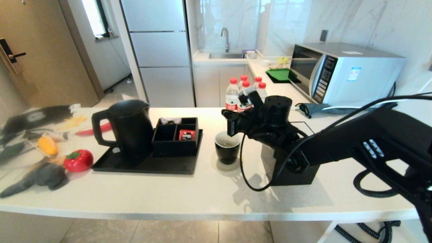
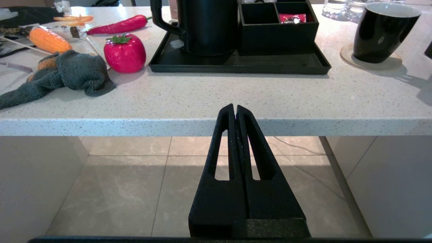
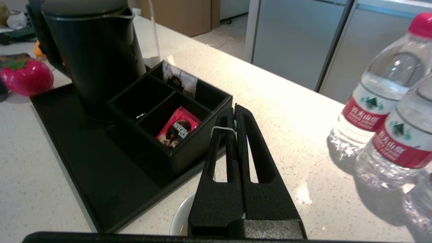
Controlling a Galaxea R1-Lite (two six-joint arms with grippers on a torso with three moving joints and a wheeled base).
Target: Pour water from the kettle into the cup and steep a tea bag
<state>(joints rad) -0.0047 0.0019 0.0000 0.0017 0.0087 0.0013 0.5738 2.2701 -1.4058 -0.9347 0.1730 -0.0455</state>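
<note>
- NESCAFÉ, white lettering, on the red packet (image 3: 178,129) in the near right compartment of the black organiser box (image 3: 189,152).
- 农夫山泉, white characters under a green mountain logo, on the red labels of the water bottles (image 3: 373,98) at the far right.
- Emblem on the white sachet (image 3: 179,82) in the far compartment, too small to read.
- Sticker on the microwave (image 1: 354,73), not legible.
</note>
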